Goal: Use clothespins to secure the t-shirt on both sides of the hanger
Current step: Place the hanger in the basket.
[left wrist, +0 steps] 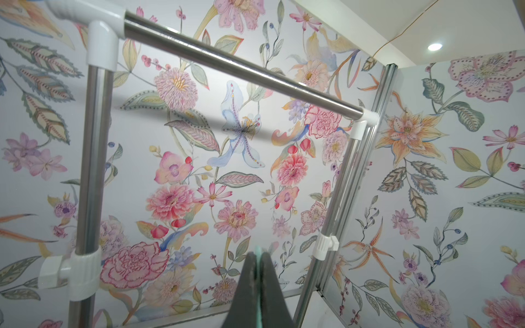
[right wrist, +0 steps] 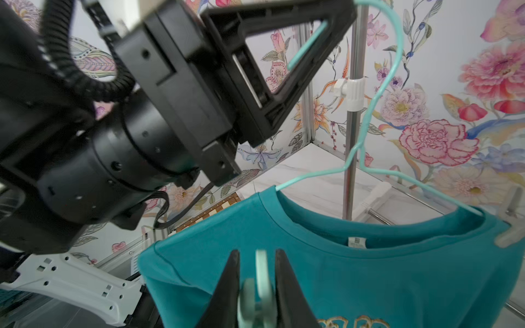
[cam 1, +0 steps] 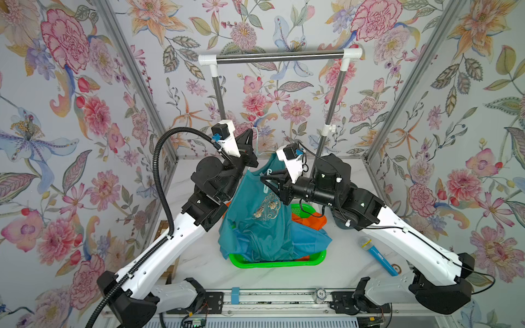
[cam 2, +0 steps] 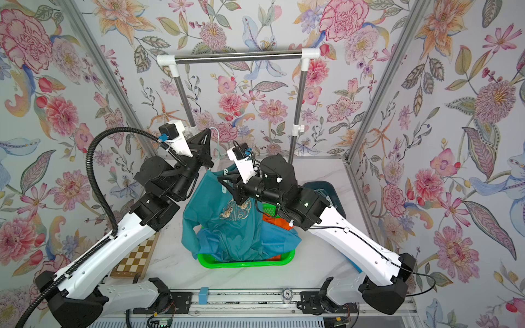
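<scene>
Right wrist view, items I log: right claw (right wrist: 257, 252), bottom centre, narrowly apart, clamped on a mint clothespin (right wrist: 262, 272); teal t-shirt (right wrist: 369, 278), lower right, draped on mint hanger (right wrist: 309, 179); left claw (right wrist: 341, 14), upper centre, pinched together on that hanger's hook.

We read lab robot cell: floral-papered panels (cam 1: 71, 113) on aluminium posts (cam 1: 135, 75), marble-look tabletop (cam 1: 204, 264), mounting rail (cam 1: 284, 298), exposed wiring (cam 1: 196, 318).

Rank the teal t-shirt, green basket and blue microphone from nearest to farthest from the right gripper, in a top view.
1. Teal t-shirt: right beside the right gripper, at its shoulder.
2. Green basket: lower, under the shirt.
3. Blue microphone: on the table, off to the side.
</scene>
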Robot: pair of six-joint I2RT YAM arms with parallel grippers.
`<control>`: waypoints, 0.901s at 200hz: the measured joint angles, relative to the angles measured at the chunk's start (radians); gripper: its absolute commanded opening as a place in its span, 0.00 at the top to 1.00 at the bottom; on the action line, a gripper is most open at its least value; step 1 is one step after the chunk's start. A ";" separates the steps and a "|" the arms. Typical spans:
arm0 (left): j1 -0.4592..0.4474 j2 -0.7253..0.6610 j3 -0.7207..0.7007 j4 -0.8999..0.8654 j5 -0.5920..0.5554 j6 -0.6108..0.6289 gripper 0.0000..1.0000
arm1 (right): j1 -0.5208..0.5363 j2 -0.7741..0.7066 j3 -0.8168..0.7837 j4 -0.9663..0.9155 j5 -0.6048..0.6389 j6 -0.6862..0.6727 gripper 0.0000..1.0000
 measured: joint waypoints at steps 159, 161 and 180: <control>-0.262 0.259 0.342 -0.031 -0.457 0.267 0.99 | 0.077 -0.264 -0.280 0.346 0.436 0.154 0.88; -0.262 0.259 0.341 -0.029 -0.452 0.269 0.99 | 0.078 -0.264 -0.280 0.346 0.436 0.156 0.88; -0.261 0.258 0.329 -0.008 -0.365 0.298 0.97 | 0.090 -0.267 -0.293 0.355 0.439 0.166 0.87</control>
